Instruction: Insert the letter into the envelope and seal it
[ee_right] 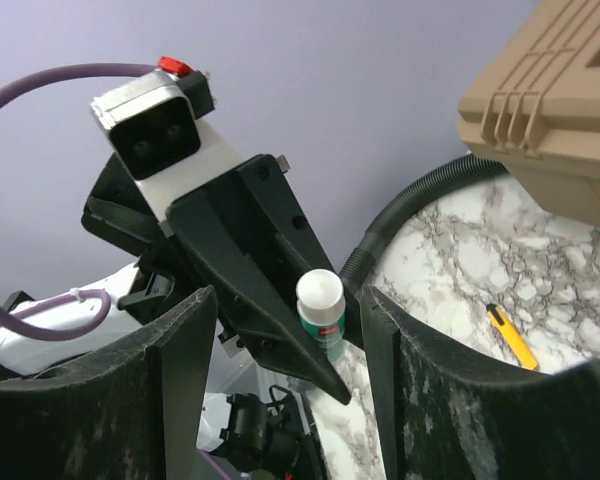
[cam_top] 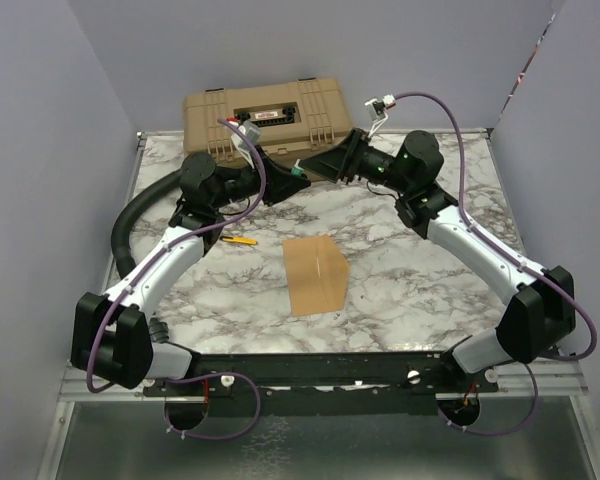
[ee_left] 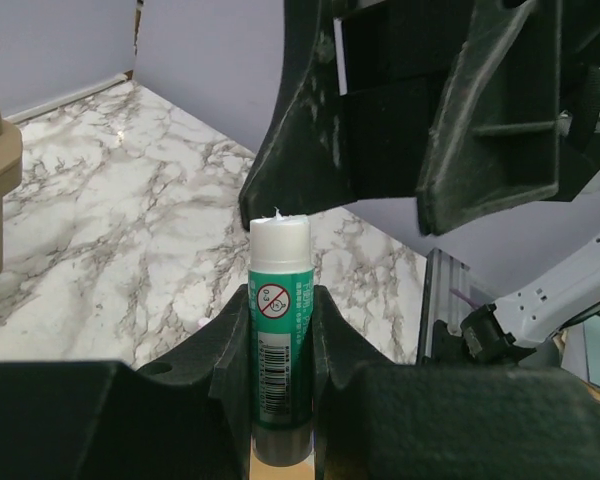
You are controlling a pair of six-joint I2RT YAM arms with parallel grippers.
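The left gripper is closed narrowly on an upright glue stick. Its two fingers clamp the green label, and the white top stands clear above them. It is raised over the back of the marble desk, just in front of a tan plastic case. A small yellow tool lies on the desk beside the left arm. Towards the middle, the envelope lies flat on the desk between the two arms, well apart from both grippers. I cannot tell the letter apart from that kraft-brown sheet. The right gripper faces the left one with its fingers spread wide. Both fingertips are still just short of the stick's white top, and neither touches it.
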